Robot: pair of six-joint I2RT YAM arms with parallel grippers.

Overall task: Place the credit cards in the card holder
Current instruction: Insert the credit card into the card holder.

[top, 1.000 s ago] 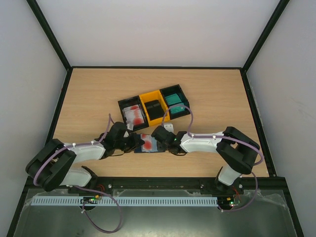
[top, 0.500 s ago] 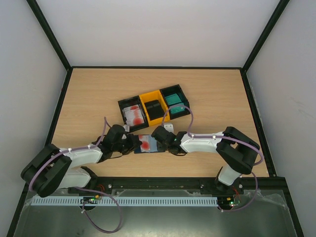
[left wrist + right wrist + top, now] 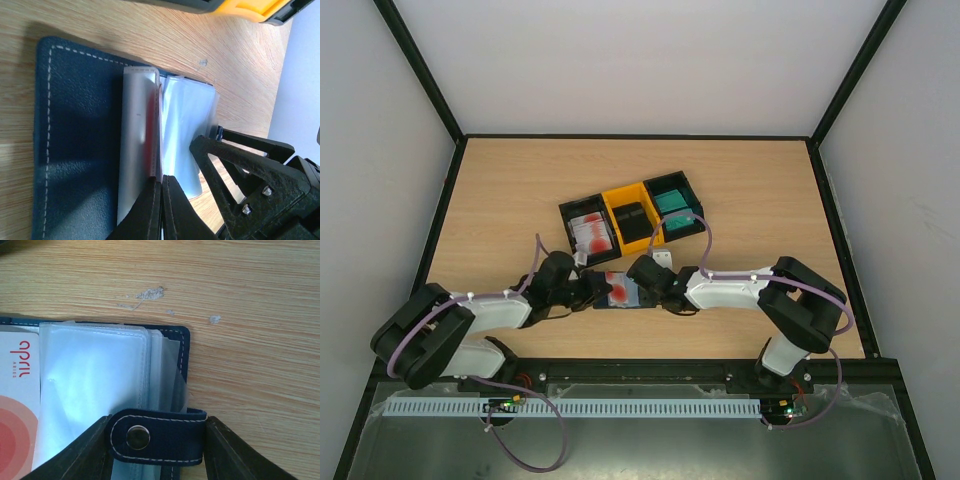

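Left wrist view first: the left gripper (image 3: 161,180) has its fingers pinched together on the edge of the white plastic card with red blotches (image 3: 139,150). That card sits in the clear sleeves (image 3: 187,125) of the dark navy folding card holder (image 3: 75,130), though I can't tell how far in.

On the right wrist cam the right gripper (image 3: 156,426) has its fingers spread. The navy snap tab (image 3: 157,436) fills the gap and touches both, so it looks clamped.

From above, the card holder lies open and flat near the near edge of the table, about midway along it, with one gripper at each end. Just behind it, toward the table's middle, is a row of bins:
- black bin with white-red cards (image 3: 588,232)
- yellow bin with black cards (image 3: 630,222)
- black bin with teal cards (image 3: 675,207)
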